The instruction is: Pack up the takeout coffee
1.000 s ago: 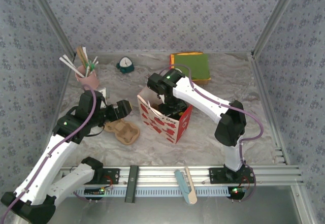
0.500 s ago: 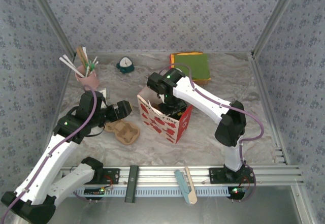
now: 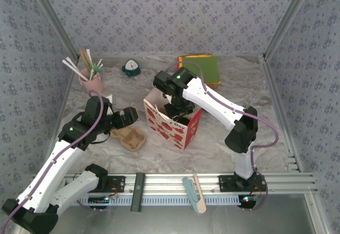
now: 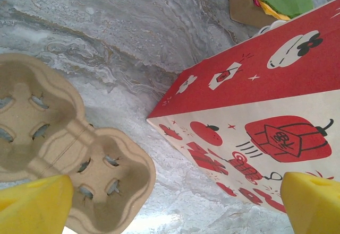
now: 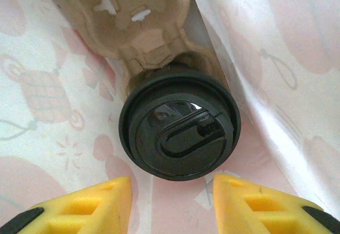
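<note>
A takeout coffee cup with a round black lid [image 5: 179, 129] stands in a brown cardboard carrier [image 5: 133, 16] inside the red-and-white paper bag [image 3: 172, 125]. My right gripper [image 5: 172, 202] reaches down into the bag [image 5: 297, 43]. Its yellow fingers [image 5: 90, 205] stand apart just short of the lid, nothing between them. My left gripper [image 4: 175, 207] is wide open high over the table, between a second, empty cardboard carrier [image 4: 64, 149] and the bag's printed side [image 4: 255, 117]. From above, the left gripper [image 3: 130, 116] sits left of the bag.
A pink cup of straws and sticks [image 3: 91, 80] stands at the back left, a small teal object [image 3: 130, 68] beside it. A green and orange pad [image 3: 201, 68] lies at the back. The empty carrier [image 3: 130, 137] lies left of the bag. Patterned walls close in three sides.
The right gripper's fingers have drawn closer together inside the bag, and its wrist has shifted slightly. The left arm has barely moved.
</note>
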Robot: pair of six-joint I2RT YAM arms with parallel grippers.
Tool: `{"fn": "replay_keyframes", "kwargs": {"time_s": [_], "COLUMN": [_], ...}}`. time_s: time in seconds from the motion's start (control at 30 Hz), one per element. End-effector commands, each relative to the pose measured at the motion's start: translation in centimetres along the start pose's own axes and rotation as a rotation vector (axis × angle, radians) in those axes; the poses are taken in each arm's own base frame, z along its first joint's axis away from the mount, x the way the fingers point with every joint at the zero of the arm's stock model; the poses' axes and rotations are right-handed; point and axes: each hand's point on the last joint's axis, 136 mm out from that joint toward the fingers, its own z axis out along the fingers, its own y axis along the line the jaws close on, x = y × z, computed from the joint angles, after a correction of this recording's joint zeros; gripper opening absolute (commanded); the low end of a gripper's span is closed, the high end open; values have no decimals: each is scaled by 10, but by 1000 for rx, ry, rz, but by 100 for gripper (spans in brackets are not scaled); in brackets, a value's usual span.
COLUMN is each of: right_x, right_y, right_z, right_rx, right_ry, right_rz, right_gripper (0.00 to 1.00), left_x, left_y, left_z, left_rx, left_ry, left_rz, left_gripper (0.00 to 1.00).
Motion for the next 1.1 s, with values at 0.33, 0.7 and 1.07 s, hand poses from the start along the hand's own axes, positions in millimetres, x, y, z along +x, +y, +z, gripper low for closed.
{"fn": "replay_keyframes", "kwargs": {"time_s": [0.33, 0.7, 1.07], "right_x": [-17, -15, 3], "right_y": [-3, -16, -42], "right_z": [-41, -87, -134], "right_rx": [16, 39, 79], "right_ry": [-104, -260, -424], "right_rz": [-45, -40, -7], "right_gripper": [45, 45, 46], "left_x": [-5, -18, -46], "left_y": [3, -8, -39], "left_z": [2, 0, -9], "left_rx": [-9, 10, 67], "left_ry": [-33, -57, -93], "left_rz": [-5, 4, 54], "left_gripper": [100, 100, 100]}}
